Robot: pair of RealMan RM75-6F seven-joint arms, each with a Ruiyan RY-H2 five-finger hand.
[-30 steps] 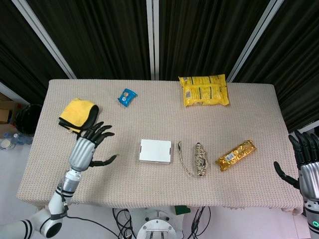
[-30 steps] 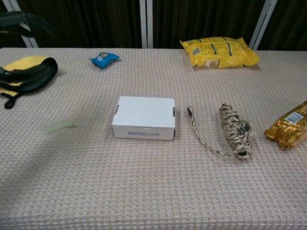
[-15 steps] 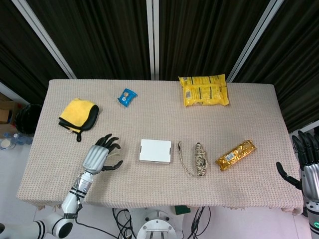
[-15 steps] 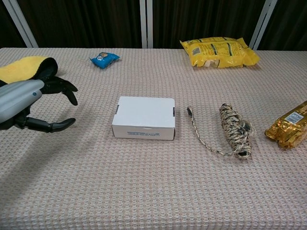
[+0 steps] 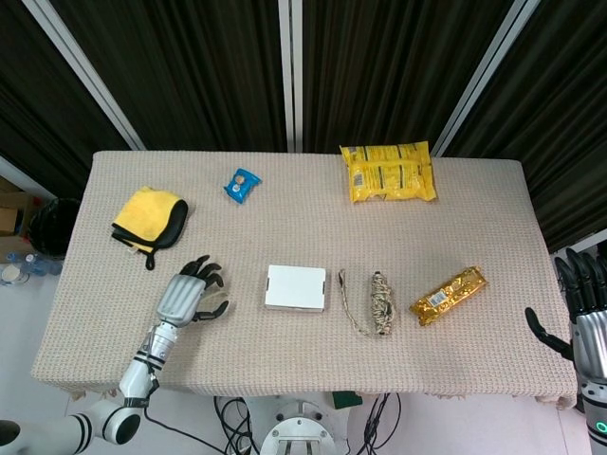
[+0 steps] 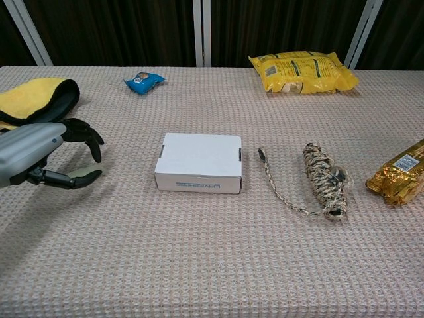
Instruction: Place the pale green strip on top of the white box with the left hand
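1. Spanning both views, the surface [image 5: 285, 204] wears a beige woven cloth, and everything on it lies where it lay half a second ago.
2. The yellow snack bag [image 5: 389, 172] sits at the far edge, well apart from the rest.
3. The left hand [image 5: 190, 296] has dropped lower than it was half a second ago, and a full second ago it was high over the yellow cloth. Its dark fingers [image 6: 85, 136] now curl down over the pale green strip [image 6: 81, 171], and the thumb tip lies against the strip. The chest view shows only a sliver of pale green under the thumb, so I cannot tell whether the fingers truly grasp it.
4. The right hand [image 5: 586, 313] hangs off the surface's right edge, fingers released and spread, holding nothing, much as before.
5. The yellow and black cloth [image 5: 149, 218] lies folded beyond the left hand.
6. The white box [image 6: 199, 162] rests closed mid-surface, to the right of the left hand, top bare.
7. The gold snack bar [image 5: 448, 295] lies tilted on the right.
8. The rope bundle [image 6: 323, 174] lies between box and bar, its loose tail toward the box.
9. The small blue packet [image 5: 242, 184] sits toward the far side.
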